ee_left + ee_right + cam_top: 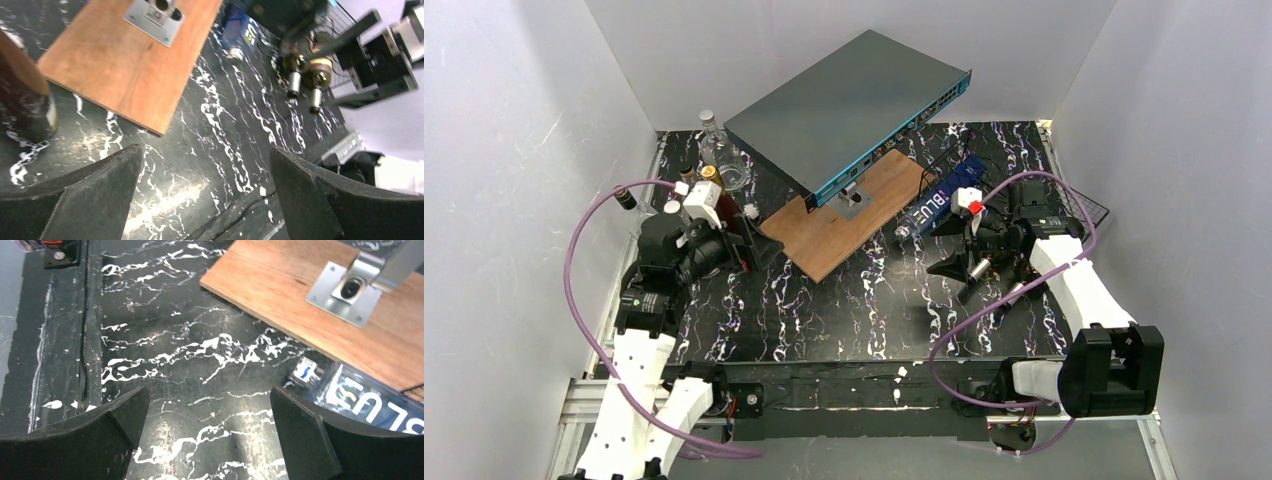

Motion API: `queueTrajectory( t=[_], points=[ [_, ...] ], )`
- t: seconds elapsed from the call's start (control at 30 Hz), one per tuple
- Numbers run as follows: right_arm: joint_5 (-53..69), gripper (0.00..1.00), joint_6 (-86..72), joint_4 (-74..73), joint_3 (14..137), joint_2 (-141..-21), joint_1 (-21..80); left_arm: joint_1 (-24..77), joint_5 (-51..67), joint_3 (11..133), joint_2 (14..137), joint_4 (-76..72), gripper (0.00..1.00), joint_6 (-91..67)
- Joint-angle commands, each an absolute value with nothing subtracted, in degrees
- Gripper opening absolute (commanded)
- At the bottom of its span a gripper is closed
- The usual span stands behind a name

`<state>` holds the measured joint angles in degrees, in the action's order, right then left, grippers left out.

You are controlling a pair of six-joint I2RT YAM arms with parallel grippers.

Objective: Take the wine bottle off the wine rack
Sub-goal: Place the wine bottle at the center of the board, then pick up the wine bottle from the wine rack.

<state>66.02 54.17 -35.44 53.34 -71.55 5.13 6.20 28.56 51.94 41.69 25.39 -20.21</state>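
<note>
Blue bottle (939,205) lies aslant on the rack (1092,212), cap pointing near-left, just ahead-right of the right gripper (207,435), jaws wide apart; left gripper (207,200), also agape, sits well away

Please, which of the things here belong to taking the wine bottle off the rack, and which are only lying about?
For the job: wine rack; dark bottle lying on the rack by the right gripper, probably the wine bottle; open right gripper.

Lying about: network switch; wooden board; blue bottle lying beside it; clear glass bottle.
</note>
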Motion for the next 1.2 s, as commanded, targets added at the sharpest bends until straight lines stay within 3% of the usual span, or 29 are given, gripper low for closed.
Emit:
queueTrajectory(
  t=[0.0, 0.23, 0.5, 0.97, 1.17],
  points=[
    [59.0, 1.0, 49.23, -36.89, 57.51, -69.8, 4.57, 11.99, 29.79, 49.79, 38.63, 25.43, 0.98, -21.75],
    [48.06, 1.0, 56.53, -50.7, 62.28, -69.72, 4.53, 31.14, 15.54, 43.3, 37.27, 22.67, 0.98, -24.45],
    [41.1, 1.0, 73.23, -65.65, 68.26, -69.69, 4.64, 42.95, 7.81, 35.31, 39.3, 12.48, 0.98, -28.62],
    [29.85, 1.0, 101.38, -75.93, 71.9, -74.86, 4.74, 45.7, 6.35, 23.24, 35.71, 0.43, 0.98, -35.33],
    [25.04, 1.0, 105.38, -72.86, 68.61, -77.51, 4.87, 45.65, 5.9, 20.4, 34.82, -1.57, 0.98, -37.17]
  ],
)
